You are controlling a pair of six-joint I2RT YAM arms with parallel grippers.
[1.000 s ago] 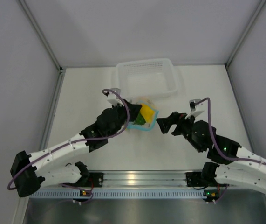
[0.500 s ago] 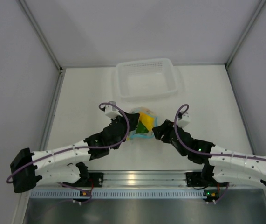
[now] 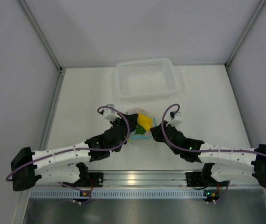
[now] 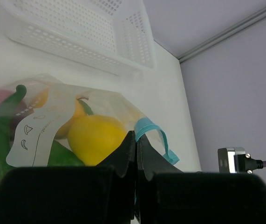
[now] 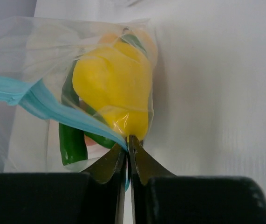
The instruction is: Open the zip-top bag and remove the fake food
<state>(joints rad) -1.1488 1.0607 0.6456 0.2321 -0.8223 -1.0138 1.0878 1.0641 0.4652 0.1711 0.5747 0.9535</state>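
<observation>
Over white counter [image 3: 86, 107], my left hand [image 4: 136, 145] and right hand [image 5: 127, 145] each pinched the soft, slippery bag [image 5: 39, 51] by its strip [image 5: 44, 108].

White mesh basket [image 3: 146, 79] near table [image 3: 81, 107] far edge.

No word, brand or number is clear enough to read in any of the views. In the left wrist view the zip-top bag [image 4: 105, 103] carries a white printed panel [image 4: 36, 138] with 3 small dark outline pictograms [image 4: 27, 131], rounded shapes whose meaning cannot be told. A line of tiny print [image 4: 23, 110] runs along the panel's upper edge, too small and blurred to make out.
</observation>
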